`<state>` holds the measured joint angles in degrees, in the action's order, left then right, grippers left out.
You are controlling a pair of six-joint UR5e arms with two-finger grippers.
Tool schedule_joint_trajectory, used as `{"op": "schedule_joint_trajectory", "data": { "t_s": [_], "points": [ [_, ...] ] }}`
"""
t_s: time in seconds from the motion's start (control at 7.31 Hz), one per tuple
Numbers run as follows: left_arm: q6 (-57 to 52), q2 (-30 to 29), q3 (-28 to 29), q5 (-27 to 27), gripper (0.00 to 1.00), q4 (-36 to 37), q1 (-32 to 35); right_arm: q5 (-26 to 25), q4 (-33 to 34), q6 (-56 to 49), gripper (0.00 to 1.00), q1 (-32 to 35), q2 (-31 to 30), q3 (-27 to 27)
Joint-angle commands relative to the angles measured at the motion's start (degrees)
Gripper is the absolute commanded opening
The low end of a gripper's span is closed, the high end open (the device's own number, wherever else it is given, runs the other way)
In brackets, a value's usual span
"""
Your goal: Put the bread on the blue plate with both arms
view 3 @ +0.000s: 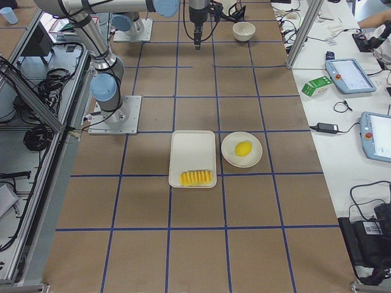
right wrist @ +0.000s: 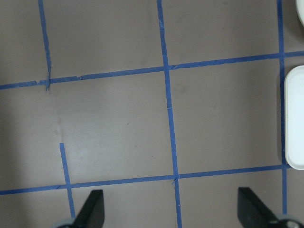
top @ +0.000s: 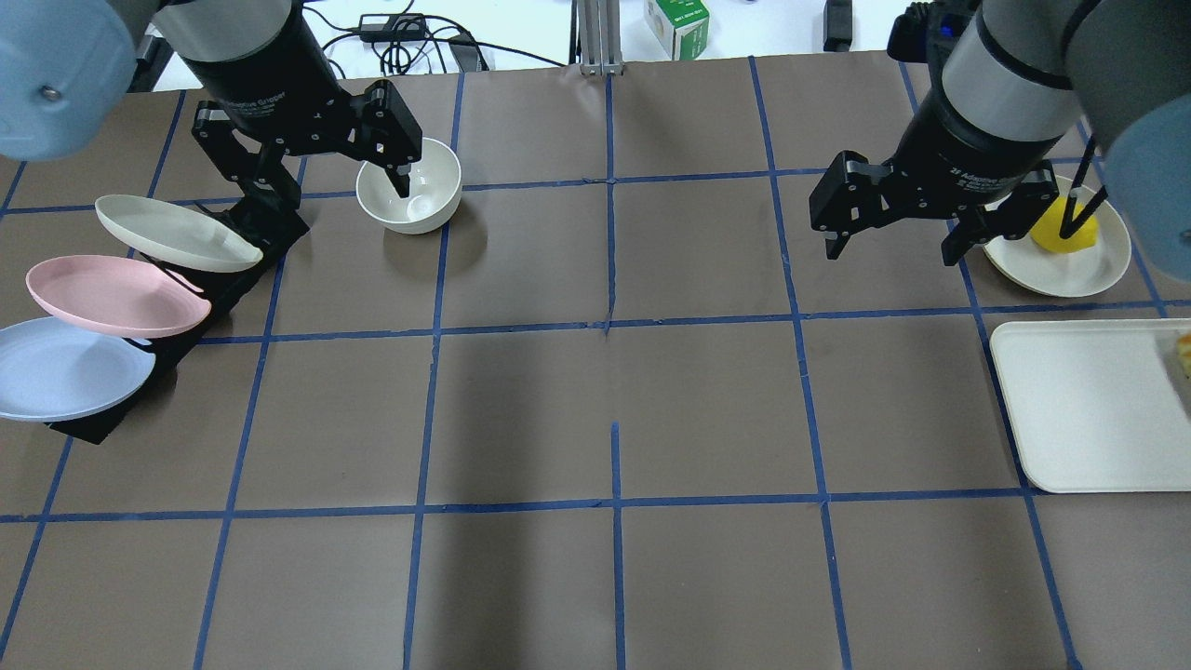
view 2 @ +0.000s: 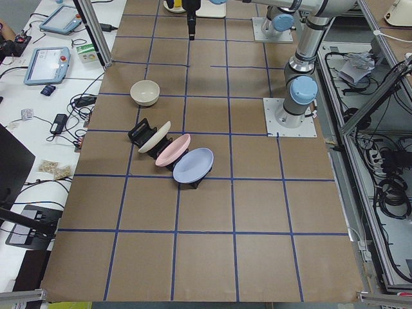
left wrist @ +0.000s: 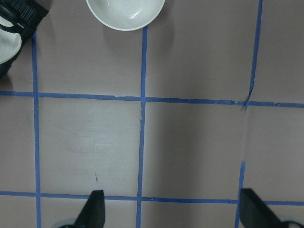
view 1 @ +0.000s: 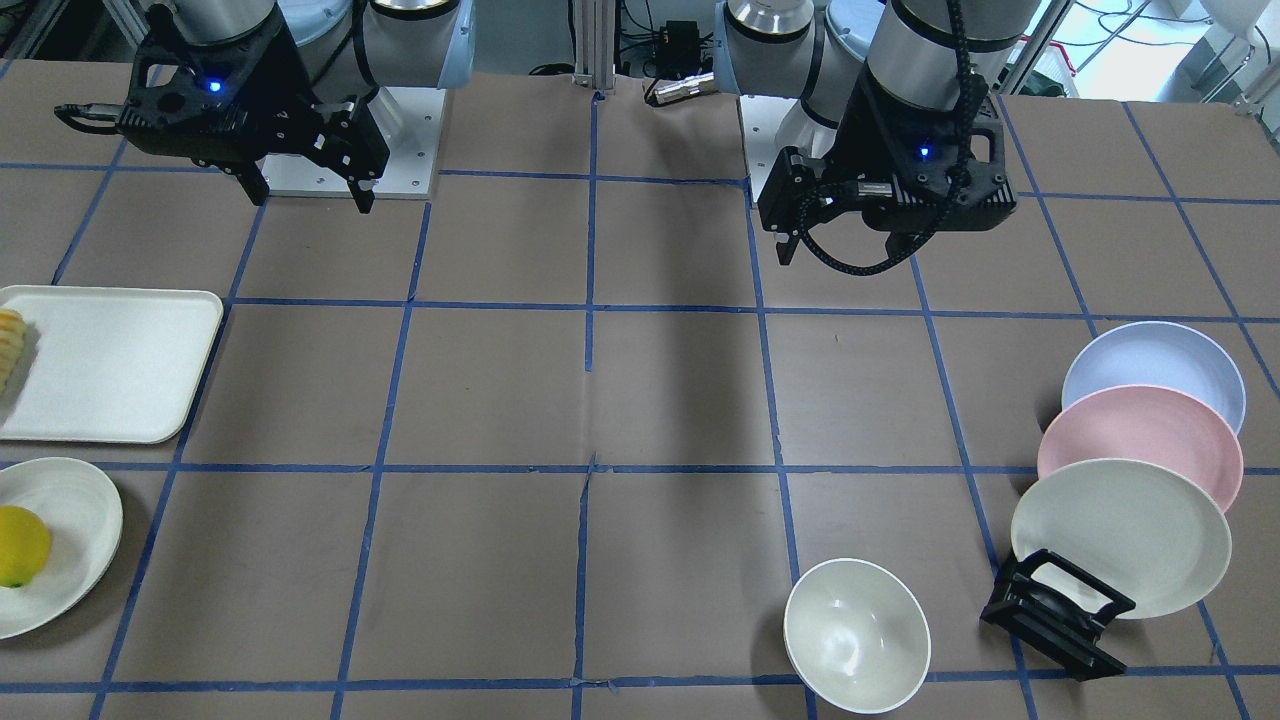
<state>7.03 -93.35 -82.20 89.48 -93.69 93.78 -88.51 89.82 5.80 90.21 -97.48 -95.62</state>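
The bread [view 3: 195, 177] lies on the near end of a white tray [view 3: 192, 143]. Only its tip shows in the front view [view 1: 8, 345] and the overhead view [top: 1184, 354]. The blue plate [top: 65, 368] leans in a black rack, the nearest of three plates, and also shows in the front view [view 1: 1155, 370] and the left view [view 2: 193, 165]. My left gripper [top: 330, 191] is open and empty, high up beside a white bowl [top: 409, 186]. My right gripper [top: 890, 253] is open and empty, left of the tray. Both wrist views show widely spread fingertips [left wrist: 95, 209] [right wrist: 92, 209] over bare table.
A pink plate [view 1: 1140, 440] and an off-white plate [view 1: 1120, 535] stand in the same rack [view 1: 1060, 615]. A yellow lemon-like fruit [top: 1063, 228] sits on an off-white plate [top: 1089, 270] beyond the tray [top: 1079, 409]. The bowl [view 1: 855, 635] stands near the rack.
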Motion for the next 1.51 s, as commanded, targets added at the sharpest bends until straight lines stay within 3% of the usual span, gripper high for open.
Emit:
{"op": "schedule_joint_trajectory", "data": {
  "t_s": [0.0, 0.41, 0.68, 0.96, 1.23, 1.37],
  "points": [
    [-0.2, 0.1, -0.1, 0.0, 1.0, 0.0, -0.2, -0.3, 0.0, 0.3, 1.0, 0.1, 0.1, -0.1],
    [-0.2, 0.4, -0.2, 0.8, 1.0, 0.1, -0.1, -0.3, 0.4, 0.4, 1.0, 0.1, 0.0, -1.0],
    [-0.2, 0.7, 0.2, 1.4, 1.0, 4.5, -0.6, -0.4, -0.2, 0.5, 1.0, -0.7, 0.4, -2.3],
    [-0.2, 2.1, 0.4, 1.2, 1.0, 7.4, -11.3, -0.2, -1.1, -4.9, 1.0, -11.7, 0.3, -7.2],
    [-0.3, 3.7, -0.1, 1.5, 1.0, 6.9, -23.9, -1.3, -0.1, -22.3, 1.0, -24.2, 0.5, -8.3],
    [-0.2, 3.7, -0.8, 1.4, 1.0, 6.0, -30.3, -6.0, 0.2, -27.5, 1.0, -29.8, 0.8, -8.5]
  ]
}}
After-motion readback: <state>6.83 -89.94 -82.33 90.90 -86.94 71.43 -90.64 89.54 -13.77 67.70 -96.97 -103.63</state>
